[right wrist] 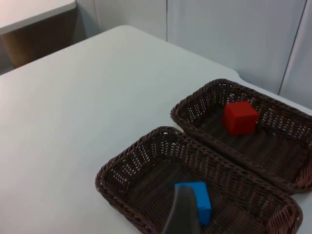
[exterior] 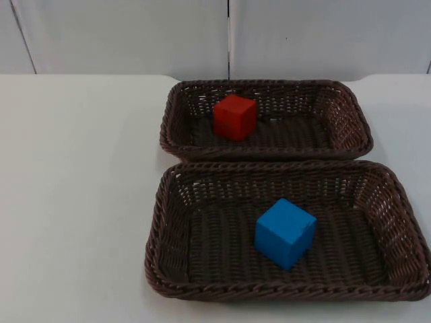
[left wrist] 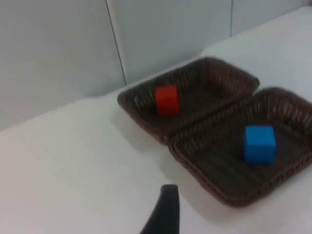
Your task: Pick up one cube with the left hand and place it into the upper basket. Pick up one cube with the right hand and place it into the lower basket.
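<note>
Overhead, the red cube [exterior: 235, 116] sits in the far wicker basket [exterior: 350, 114] and the blue cube [exterior: 285, 233] in the near wicker basket [exterior: 172, 222]. Left wrist view: a left gripper fingertip [left wrist: 165, 213] above bare table [left wrist: 63, 170], its opening impossible to tell. Right wrist view: a right gripper fingertip [right wrist: 183, 214] high up, short of the near basket, opening likewise unclear.

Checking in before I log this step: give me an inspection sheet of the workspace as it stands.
Surface: white table, bare beside the baskets.
Job's things: red cube in the upper basket; blue cube in the lower basket; baskets side by side, rims close together.
Clutter: nothing seen.
Grippers: left gripper's fingertip above the table short of the baskets; right gripper's fingertip high up, short of the baskets; both carry nothing.
Cables: nothing seen.
Surroundings: grey partition wall behind the table.
</note>
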You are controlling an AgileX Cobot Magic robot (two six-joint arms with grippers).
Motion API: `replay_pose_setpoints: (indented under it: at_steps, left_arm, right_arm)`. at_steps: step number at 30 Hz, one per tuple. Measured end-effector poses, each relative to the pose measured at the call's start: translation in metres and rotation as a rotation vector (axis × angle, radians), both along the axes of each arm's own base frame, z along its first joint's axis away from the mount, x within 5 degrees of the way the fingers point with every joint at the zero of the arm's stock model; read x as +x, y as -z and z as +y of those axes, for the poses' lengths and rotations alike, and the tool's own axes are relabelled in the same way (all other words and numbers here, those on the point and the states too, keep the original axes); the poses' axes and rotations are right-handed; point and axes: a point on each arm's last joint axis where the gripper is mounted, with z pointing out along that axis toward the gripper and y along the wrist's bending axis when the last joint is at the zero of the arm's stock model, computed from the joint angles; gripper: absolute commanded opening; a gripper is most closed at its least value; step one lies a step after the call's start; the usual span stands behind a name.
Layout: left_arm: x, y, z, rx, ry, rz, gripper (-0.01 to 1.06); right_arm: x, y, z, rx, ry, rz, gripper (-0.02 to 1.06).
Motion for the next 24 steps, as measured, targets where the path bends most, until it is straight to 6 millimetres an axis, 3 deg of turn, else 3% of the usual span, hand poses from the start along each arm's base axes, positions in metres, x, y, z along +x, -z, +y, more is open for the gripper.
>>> replay_pose_setpoints:
  at_steps: [2,12,18,24]
  left_arm:
    - [0.005,0.013,-0.002,0.007,-0.007,0.053,0.78]
    - [0.016,0.039,-0.006,0.041,-0.015,0.16,0.78]
    - [0.018,0.041,-0.005,0.05,-0.031,0.158,0.78]
    - [0.02,0.042,-0.003,0.042,-0.071,0.157,0.78]
  right_arm:
    - [-0.004,0.001,-0.003,-0.008,0.0,0.003,0.63]
    - [-0.019,0.006,-0.02,-0.021,0.022,-0.015,0.63]
    - [-0.028,0.027,-0.029,-0.013,0.031,-0.009,0.63]
    - [-0.043,0.032,-0.042,0.011,0.033,-0.03,0.63]
